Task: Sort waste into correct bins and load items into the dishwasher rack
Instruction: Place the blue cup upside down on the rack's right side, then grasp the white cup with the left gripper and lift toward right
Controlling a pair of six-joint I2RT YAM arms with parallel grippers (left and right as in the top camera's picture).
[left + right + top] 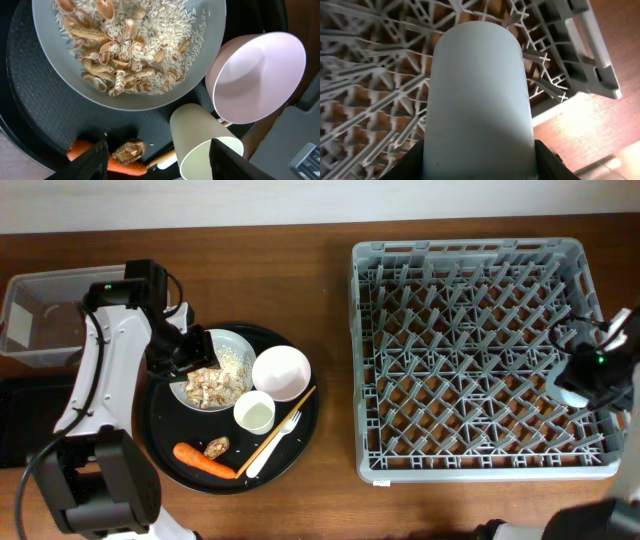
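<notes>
My left gripper (180, 352) (162, 162) is open above the round tray, at the left rim of the white shallow bowl (238, 340) (55, 60) that holds beige food scraps (212, 383) (130, 50). Between its fingers I see the brown lump (129, 150), the carrot (77, 148) and the cream-white cup (200, 135), all lying below it. The smaller white bowl (281, 371) (255, 75) and the white fork (272, 448) sit beside them. My right gripper (590, 372) (477, 160) is shut on the light blue cup (477, 85), above the right side of the grey dishwasher rack (470, 360) (370, 75). The wrapper and the paper scrap are out of view.
A round black tray (160, 430) carries the dishes, the carrot (200, 461) and the lump (216, 446). A wooden stick (285, 425) lies by the fork. The clear tub (40, 315) stands at the far left, with the shallow black tray (20, 420) in front of it.
</notes>
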